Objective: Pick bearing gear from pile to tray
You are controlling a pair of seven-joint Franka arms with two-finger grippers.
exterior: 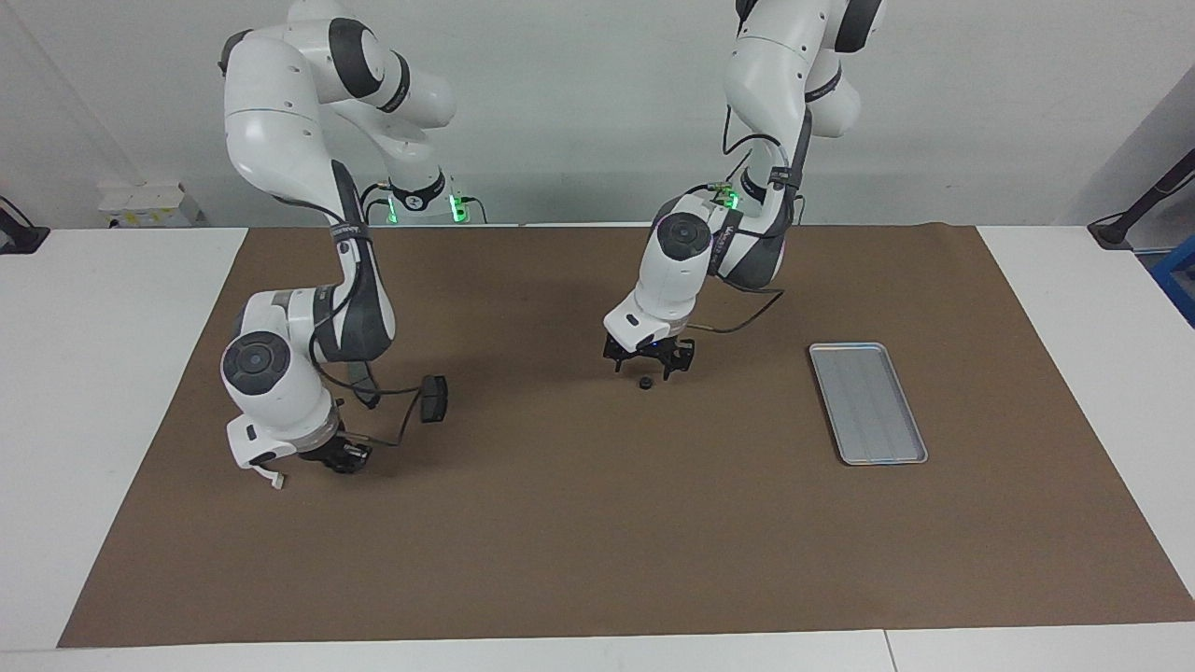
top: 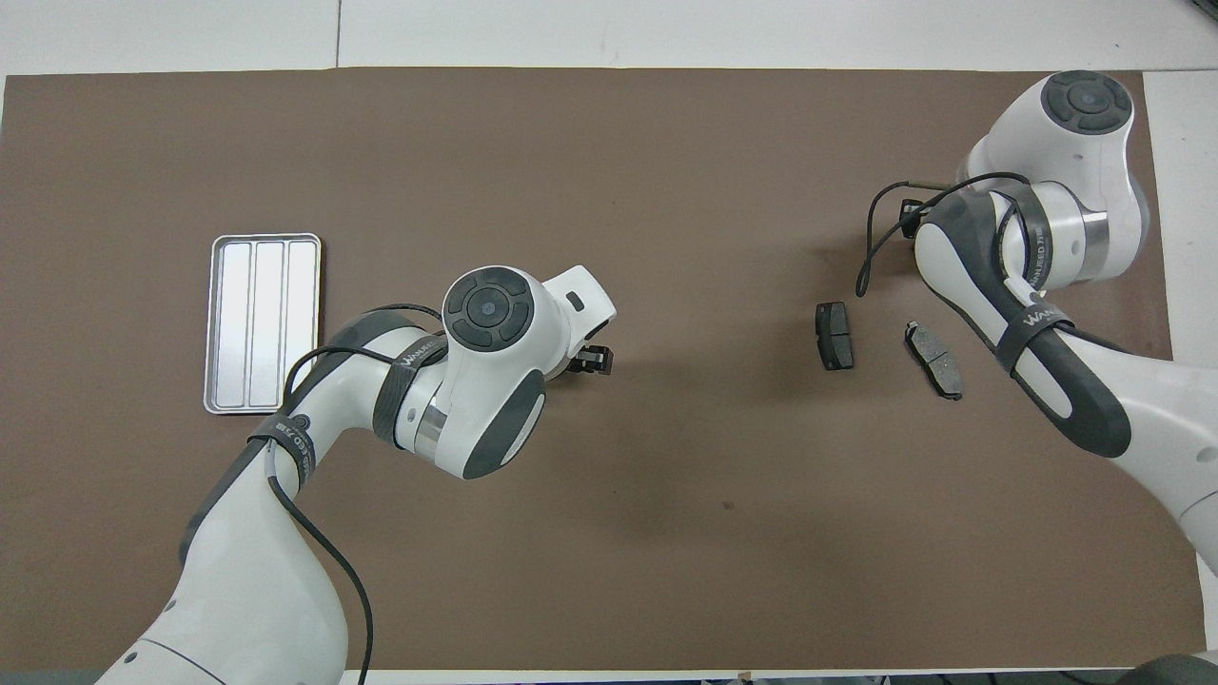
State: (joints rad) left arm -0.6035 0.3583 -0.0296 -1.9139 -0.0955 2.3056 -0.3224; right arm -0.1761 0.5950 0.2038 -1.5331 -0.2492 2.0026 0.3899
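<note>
A small black round piece, the bearing gear (exterior: 643, 383), lies on the brown mat in the middle of the table. My left gripper (exterior: 646, 362) hangs open just above it, fingers spread to either side and not touching it. In the overhead view the left arm hides the piece and only the left gripper's tip (top: 594, 359) shows. My right gripper (exterior: 344, 456) is low over the mat by the pile, near the brake pad (exterior: 433, 399). Both brake pads (top: 834, 335) (top: 933, 359) show from above. The silver tray (exterior: 868, 403) (top: 264, 323) holds nothing.
A brown mat (exterior: 597, 541) covers most of the white table. A black cable (top: 871, 249) loops from the right arm's wrist over the mat beside the pads. The tray lies toward the left arm's end, the pads toward the right arm's end.
</note>
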